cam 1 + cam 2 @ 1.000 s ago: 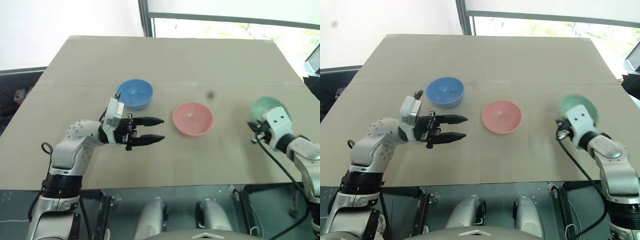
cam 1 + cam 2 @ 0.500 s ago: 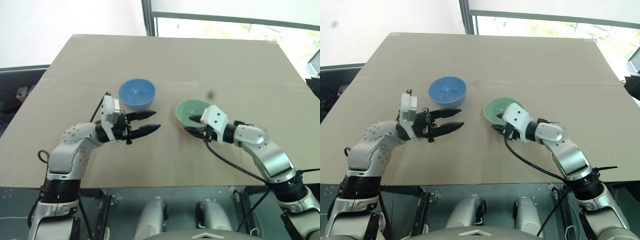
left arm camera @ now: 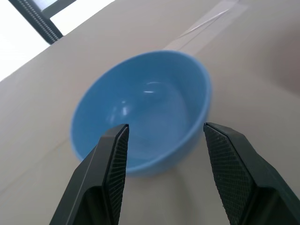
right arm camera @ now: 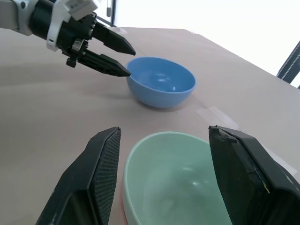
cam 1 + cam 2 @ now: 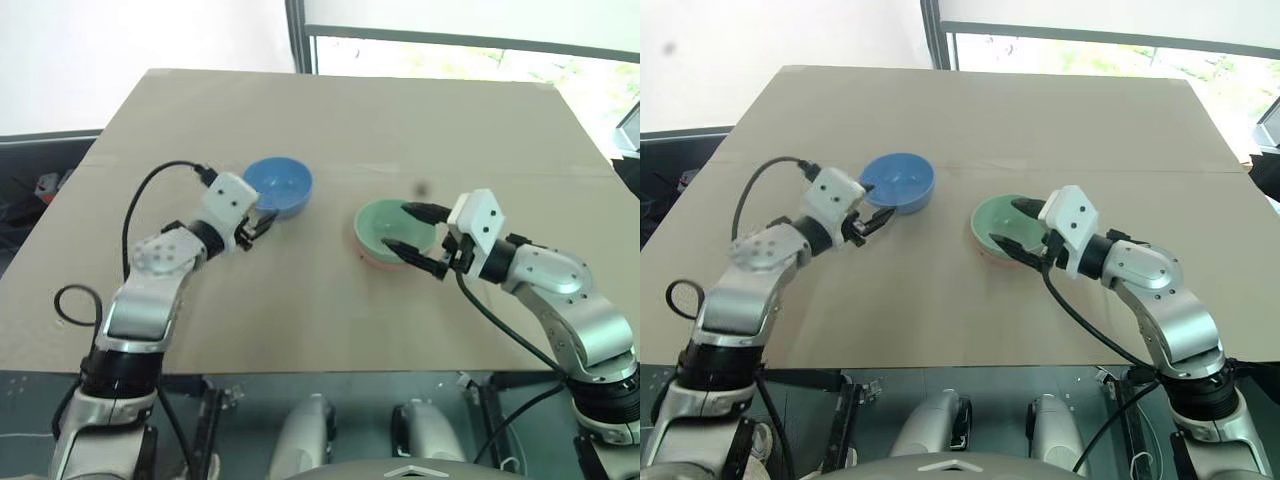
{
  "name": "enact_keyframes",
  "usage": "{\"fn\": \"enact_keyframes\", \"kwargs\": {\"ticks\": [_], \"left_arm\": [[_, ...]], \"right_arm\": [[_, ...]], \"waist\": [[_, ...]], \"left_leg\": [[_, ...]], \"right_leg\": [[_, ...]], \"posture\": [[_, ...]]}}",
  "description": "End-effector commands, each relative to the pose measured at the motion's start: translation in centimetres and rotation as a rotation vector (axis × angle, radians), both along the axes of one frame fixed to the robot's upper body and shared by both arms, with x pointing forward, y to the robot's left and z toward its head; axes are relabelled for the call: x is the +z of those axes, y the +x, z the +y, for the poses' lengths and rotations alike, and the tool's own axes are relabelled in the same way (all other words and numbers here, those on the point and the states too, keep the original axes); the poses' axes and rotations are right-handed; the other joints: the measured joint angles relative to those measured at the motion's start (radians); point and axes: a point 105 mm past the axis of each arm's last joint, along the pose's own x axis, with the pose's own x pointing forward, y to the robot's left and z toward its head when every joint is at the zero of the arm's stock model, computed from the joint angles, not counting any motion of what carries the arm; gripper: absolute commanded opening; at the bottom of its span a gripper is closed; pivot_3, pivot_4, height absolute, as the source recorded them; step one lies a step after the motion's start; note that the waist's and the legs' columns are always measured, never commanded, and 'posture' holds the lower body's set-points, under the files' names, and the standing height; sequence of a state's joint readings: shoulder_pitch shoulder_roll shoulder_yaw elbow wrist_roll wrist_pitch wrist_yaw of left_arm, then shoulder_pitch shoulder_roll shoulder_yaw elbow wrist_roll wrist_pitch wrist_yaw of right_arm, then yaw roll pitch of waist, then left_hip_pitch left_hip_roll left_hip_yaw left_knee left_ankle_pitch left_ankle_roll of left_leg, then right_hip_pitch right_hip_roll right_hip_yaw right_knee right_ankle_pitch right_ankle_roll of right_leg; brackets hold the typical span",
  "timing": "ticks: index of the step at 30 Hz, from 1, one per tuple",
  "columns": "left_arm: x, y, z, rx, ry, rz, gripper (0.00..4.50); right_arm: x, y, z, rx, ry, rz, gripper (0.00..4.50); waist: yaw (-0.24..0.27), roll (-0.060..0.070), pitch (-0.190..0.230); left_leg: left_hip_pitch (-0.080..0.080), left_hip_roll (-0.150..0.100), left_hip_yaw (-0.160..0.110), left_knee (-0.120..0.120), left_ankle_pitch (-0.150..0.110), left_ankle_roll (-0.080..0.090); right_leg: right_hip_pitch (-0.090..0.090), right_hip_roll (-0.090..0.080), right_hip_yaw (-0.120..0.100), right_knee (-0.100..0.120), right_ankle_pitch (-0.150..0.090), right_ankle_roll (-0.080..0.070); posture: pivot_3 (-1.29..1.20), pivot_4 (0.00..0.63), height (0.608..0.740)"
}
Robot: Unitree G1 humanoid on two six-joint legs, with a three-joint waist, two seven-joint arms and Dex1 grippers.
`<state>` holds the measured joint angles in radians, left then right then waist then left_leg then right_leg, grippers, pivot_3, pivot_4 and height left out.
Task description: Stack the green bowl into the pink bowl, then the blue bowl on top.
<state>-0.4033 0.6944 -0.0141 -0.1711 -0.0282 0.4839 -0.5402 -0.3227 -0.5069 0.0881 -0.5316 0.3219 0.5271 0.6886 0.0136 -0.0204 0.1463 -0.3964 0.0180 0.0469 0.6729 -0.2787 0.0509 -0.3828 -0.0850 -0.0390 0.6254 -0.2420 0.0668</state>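
Green bowl sits in pink bowl

Right claw (image 5: 413, 242) spread around green bowl (image 5: 390, 226); left claw (image 5: 262, 222) spread beside blue bowl (image 5: 279, 186).

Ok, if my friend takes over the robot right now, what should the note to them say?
Left gripper: open, empty, pointing at the blue bowl, fingertips right at its near rim.
Right gripper: open, holding nothing, fingers either side of the green bowl.
Green bowl sits nested in the pink bowl mid-table; just a sliver of pink rim peeks out below it.
Done: green into pink.
Left: pull the right gripper clear, grasp the blue bowl, set it on top.
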Motion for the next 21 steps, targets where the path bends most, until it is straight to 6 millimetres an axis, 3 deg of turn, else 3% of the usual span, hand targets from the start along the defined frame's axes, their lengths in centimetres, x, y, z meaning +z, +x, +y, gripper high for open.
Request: {"fn": "enact_keyframes", "kwargs": {"ticks": [1,4,7,10,11,13,15,19,21], "left_arm": [[0.0,1.3,-0.4,0.019,0.093,0.007,2.69],[-0.7,1.9,-0.5,0.014,0.138,0.044,2.69],[-1.0,2.2,-0.8,-0.014,0.165,0.058,2.02],[-1.1,2.3,-1.1,-0.047,0.173,0.070,0.94],[-0.8,2.2,-1.4,-0.067,0.160,0.068,0.48],[0.1,1.5,-2.0,-0.123,0.104,0.072,0.08],[1.4,0.9,-2.4,-0.183,0.052,0.055,0.08],[1.2,-0.3,-1.9,-0.256,0.129,0.103,0.08],[0.9,-0.5,-1.8,-0.266,0.176,0.097,0.57]], "right_arm": [[1.6,0.0,-0.4,-0.025,0.024,-0.076,3.12],[1.8,0.1,-0.4,-0.029,0.026,-0.089,3.12],[1.9,0.1,-0.4,-0.030,0.029,-0.095,3.15],[1.9,0.0,-0.6,-0.038,0.030,-0.095,3.15],[1.8,0.0,-0.7,-0.043,0.027,-0.096,3.15],[1.8,0.0,-1.0,-0.055,0.022,-0.097,3.15],[1.7,0.0,-1.2,-0.066,0.020,-0.097,3.15],[1.3,0.0,-1.2,-0.073,0.023,-0.094,3.15],[1.3,0.0,-1.0,-0.072,0.025,-0.096,3.15]], "waist": [[0.000,0.000,0.000],[0.000,0.000,0.000],[0.000,0.000,0.000],[0.000,0.000,0.000],[0.001,0.000,0.000],[0.002,0.000,0.000],[0.001,0.000,0.000],[-0.002,0.000,0.000],[-0.002,0.000,0.000]], "left_leg": [[0.000,0.000,0.000,0.000,0.000,0.000],[-0.001,0.000,0.000,-0.001,0.000,0.000],[-0.002,-0.001,0.001,-0.001,0.000,0.000],[-0.002,0.000,0.000,-0.002,0.000,0.000],[-0.002,0.000,0.000,-0.002,0.000,0.000],[-0.002,0.000,0.000,-0.001,0.000,0.000],[-0.002,0.000,0.001,-0.001,0.000,0.000],[-0.002,0.002,0.001,-0.001,0.000,0.000],[-0.002,0.002,0.001,-0.001,0.000,0.000]], "right_leg": [[0.000,0.000,0.000,0.000,0.000,0.000],[0.000,0.000,0.000,0.000,0.000,0.000],[-0.001,0.000,0.000,0.000,0.000,0.000],[-0.001,0.000,0.000,0.000,0.000,0.000],[-0.001,0.000,0.000,0.000,0.000,0.000],[-0.001,0.000,0.000,0.000,0.000,0.000],[-0.001,0.000,0.000,0.000,0.000,0.000],[-0.001,0.001,0.000,0.000,0.000,0.000],[-0.002,0.001,0.000,0.000,0.000,0.000]], "posture": [[0.00,0.150,0.740],[0.00,0.150,0.740],[0.00,0.150,0.740],[0.00,0.150,0.740],[0.00,0.150,0.740],[0.00,0.150,0.740],[0.00,0.150,0.740],[0.00,0.150,0.740],[0.00,0.150,0.740]]}}
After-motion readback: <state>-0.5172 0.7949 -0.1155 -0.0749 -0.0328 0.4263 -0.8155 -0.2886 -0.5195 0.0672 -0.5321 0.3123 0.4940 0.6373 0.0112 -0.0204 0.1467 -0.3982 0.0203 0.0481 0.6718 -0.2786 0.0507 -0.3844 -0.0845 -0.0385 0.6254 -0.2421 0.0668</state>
